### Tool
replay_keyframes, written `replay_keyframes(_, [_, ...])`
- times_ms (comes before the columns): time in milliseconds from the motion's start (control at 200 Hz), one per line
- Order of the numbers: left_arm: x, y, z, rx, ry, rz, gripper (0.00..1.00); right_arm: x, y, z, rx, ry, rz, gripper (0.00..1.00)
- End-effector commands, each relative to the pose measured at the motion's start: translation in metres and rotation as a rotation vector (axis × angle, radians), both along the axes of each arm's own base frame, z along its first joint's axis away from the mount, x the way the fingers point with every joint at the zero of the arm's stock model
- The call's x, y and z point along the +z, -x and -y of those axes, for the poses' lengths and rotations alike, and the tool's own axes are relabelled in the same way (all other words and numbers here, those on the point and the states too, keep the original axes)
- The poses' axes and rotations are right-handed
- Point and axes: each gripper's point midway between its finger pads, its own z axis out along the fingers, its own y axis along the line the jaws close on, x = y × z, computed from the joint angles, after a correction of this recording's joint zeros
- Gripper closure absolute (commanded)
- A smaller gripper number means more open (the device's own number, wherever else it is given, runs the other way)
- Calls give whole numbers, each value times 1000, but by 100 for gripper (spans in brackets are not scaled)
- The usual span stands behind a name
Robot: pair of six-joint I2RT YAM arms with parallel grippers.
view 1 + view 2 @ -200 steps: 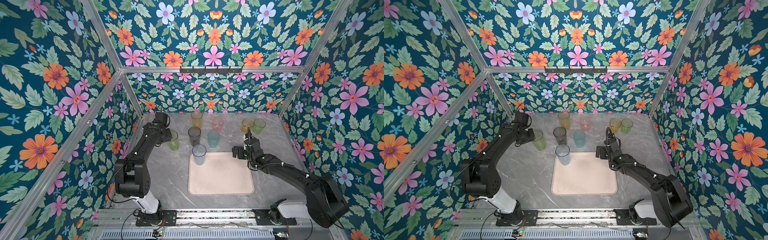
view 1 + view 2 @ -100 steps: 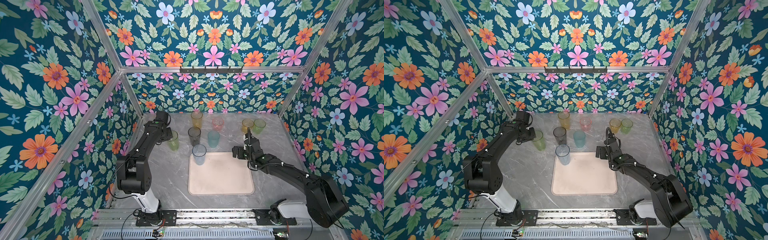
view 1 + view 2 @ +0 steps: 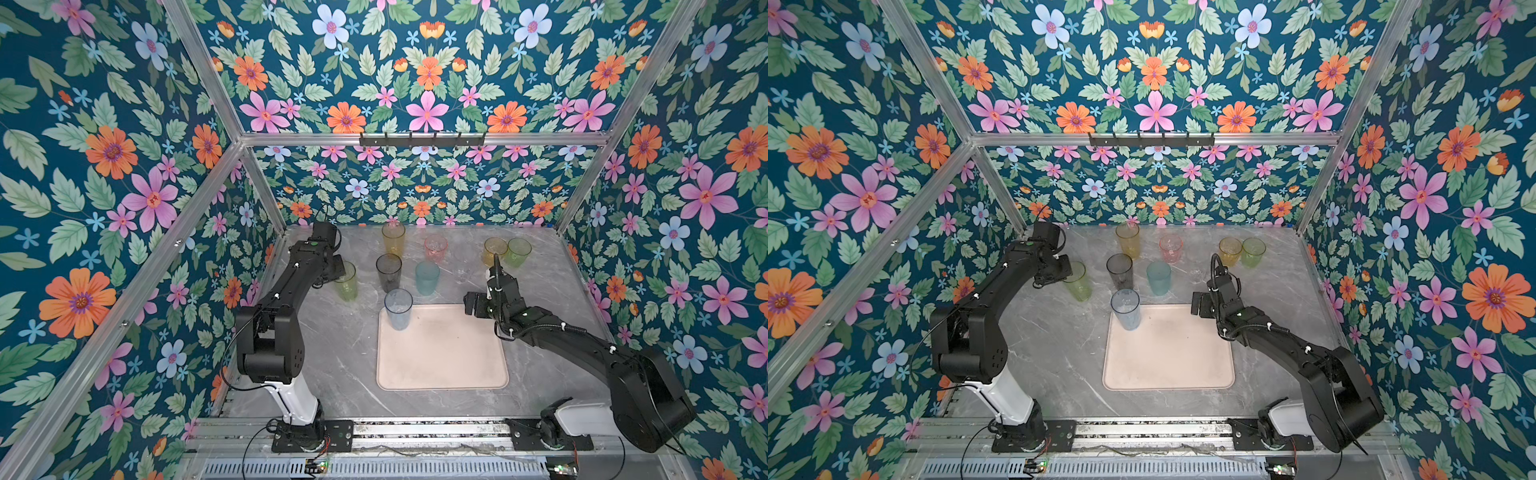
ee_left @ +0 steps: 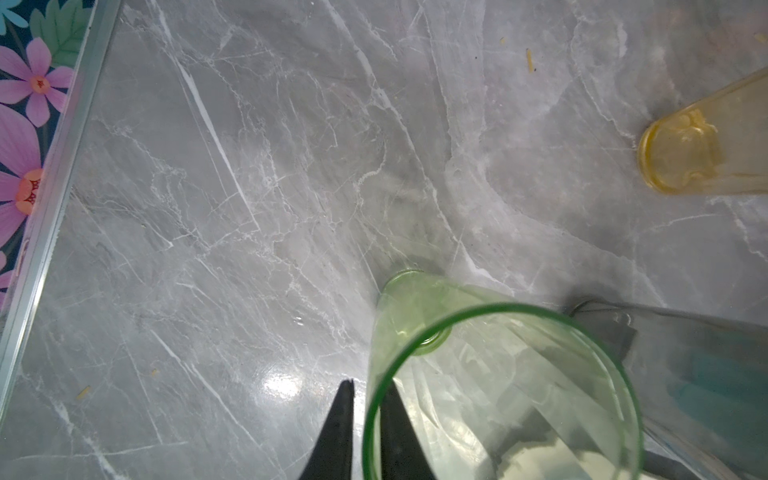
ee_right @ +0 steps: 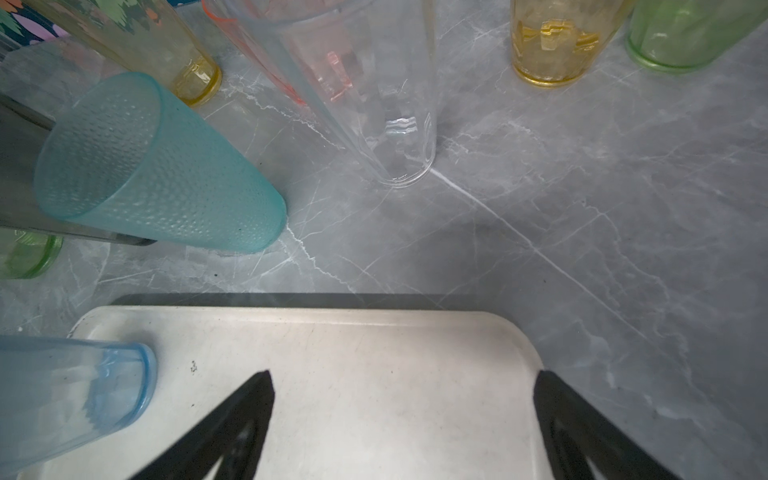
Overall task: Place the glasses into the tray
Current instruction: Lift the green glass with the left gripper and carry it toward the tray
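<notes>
Grey marble worktop (image 4: 249, 208). Pinching yellow-green glass (image 4: 415, 307) rim with left pincer (image 4: 370, 384), one finger inside, one outside. Holding right pincer (image 5: 403, 376) wide open, empty, tray (image 5: 374, 324) corner directly beneath it.

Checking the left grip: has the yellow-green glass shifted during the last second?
No. In a top view the yellow-green glass keeps its gap to the smoky dark glass.

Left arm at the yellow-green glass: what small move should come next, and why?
Probably a short straight lift: the left gripper pinches the rim of the yellow-green tumbler, one finger inside, and its base is on the table, outside the tray.
</notes>
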Motion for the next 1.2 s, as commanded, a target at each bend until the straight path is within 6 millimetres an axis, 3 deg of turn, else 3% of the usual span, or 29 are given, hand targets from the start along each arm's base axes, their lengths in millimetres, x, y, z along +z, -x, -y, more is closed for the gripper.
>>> replay_keyframes(0, [-3, -1, -1, -11, 0, -6, 85, 1, -2, 0, -10, 0, 0, 1])
replay_keyframes(475, [-1, 2, -1, -28, 12, -27, 98, 1, -2, -1, -7, -6, -4, 1])
replay_keyframes(720, [15, 12, -2, -46, 4, -22, 100, 0, -2, -2, -3, -9, -7, 1])
replay_keyframes(970, [32, 40, -1, -81, 0, -53, 100, -1, -2, -2, -3, -7, -9, 1])
replay_keyframes(1195, [58, 66, 11, -122, -18, -24, 100, -2, -3, -3, -3, -8, -9, 1])
